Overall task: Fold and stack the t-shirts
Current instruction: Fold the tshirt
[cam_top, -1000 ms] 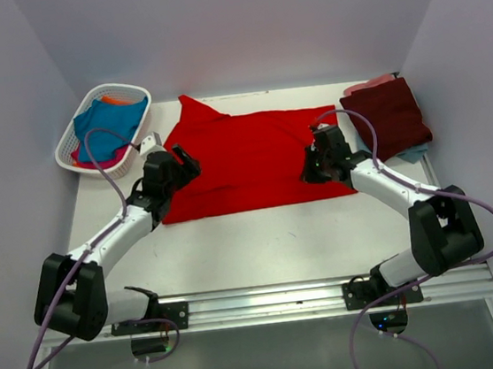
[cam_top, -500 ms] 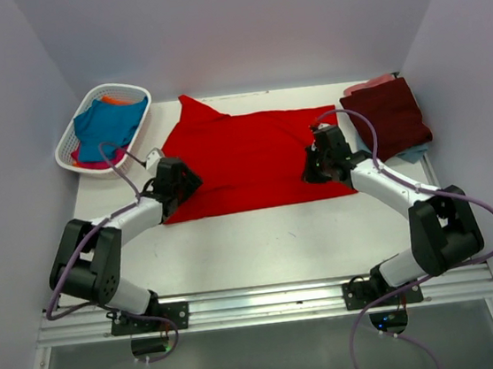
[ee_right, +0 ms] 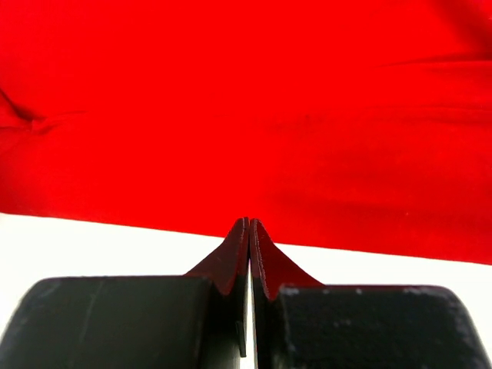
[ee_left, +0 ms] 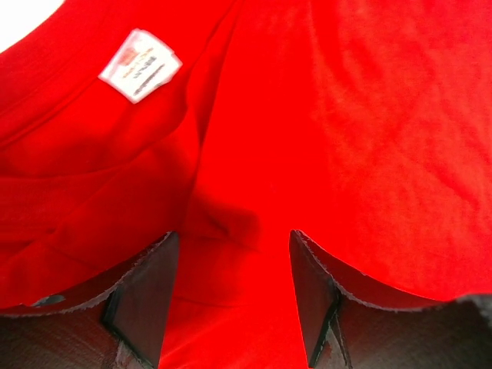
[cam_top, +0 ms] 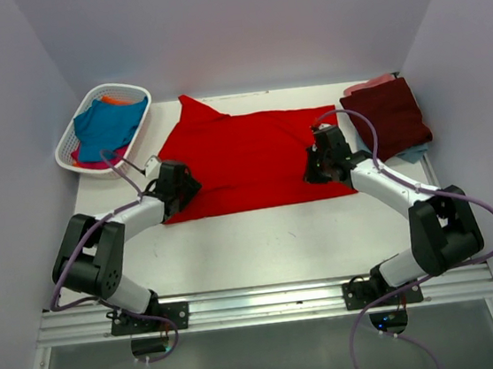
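Note:
The large bright red t-shirt [cam_top: 252,157] lies spread flat across the middle of the table. My left gripper [cam_top: 178,182] sits low on its left edge, near the collar and its white label [ee_left: 141,65]. It is open [ee_left: 234,234], and a soft ridge of red cloth lies between the fingers. My right gripper [cam_top: 322,160] rests at the shirt's right edge. Its fingers are pressed shut [ee_right: 248,221] at the hem of the red t-shirt [ee_right: 246,100], and I see no cloth between them. A folded dark maroon t-shirt [cam_top: 392,114] tops a small stack at the far right.
A white lattice basket [cam_top: 72,151] at the far left corner holds a teal t-shirt [cam_top: 108,124], with orange [cam_top: 117,99] and pink cloth showing. Pink [cam_top: 369,83] and pale blue [cam_top: 414,155] edges peek from under the maroon stack. Walls close in on three sides.
The left arm has folded in and lowered, bringing its gripper down onto the shirt's left edge with its jaws slightly narrower. The right arm has not moved.

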`<state>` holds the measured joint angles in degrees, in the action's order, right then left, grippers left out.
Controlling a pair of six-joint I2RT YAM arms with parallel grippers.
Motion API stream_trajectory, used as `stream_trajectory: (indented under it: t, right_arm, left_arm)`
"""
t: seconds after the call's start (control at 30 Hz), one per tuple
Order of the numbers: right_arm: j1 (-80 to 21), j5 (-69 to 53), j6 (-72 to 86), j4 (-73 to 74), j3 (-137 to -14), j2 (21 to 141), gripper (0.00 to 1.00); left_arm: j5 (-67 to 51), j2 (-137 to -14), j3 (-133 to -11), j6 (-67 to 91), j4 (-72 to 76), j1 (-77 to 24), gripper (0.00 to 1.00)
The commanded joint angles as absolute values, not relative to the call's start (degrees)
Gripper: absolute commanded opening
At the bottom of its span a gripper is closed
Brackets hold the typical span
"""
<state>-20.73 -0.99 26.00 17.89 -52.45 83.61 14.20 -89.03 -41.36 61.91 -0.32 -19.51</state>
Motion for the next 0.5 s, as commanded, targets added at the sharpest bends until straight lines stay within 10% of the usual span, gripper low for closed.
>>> stream_trajectory:
  t: [0.0,0.47]
  right_arm:
    - [-20.9,-0.2,25.2,18.1,-52.6,83.6,0.0]
    - [-20.9,1.0,24.5,18.8,-52.3,82.5,0.0]
  left_arm:
    - [17.0,-87.8,-42.1,64.1,-2.4,-19.0,0.63]
    - [14.2,-93.2,-41.7,61.6,8.2,-18.9,0.49]
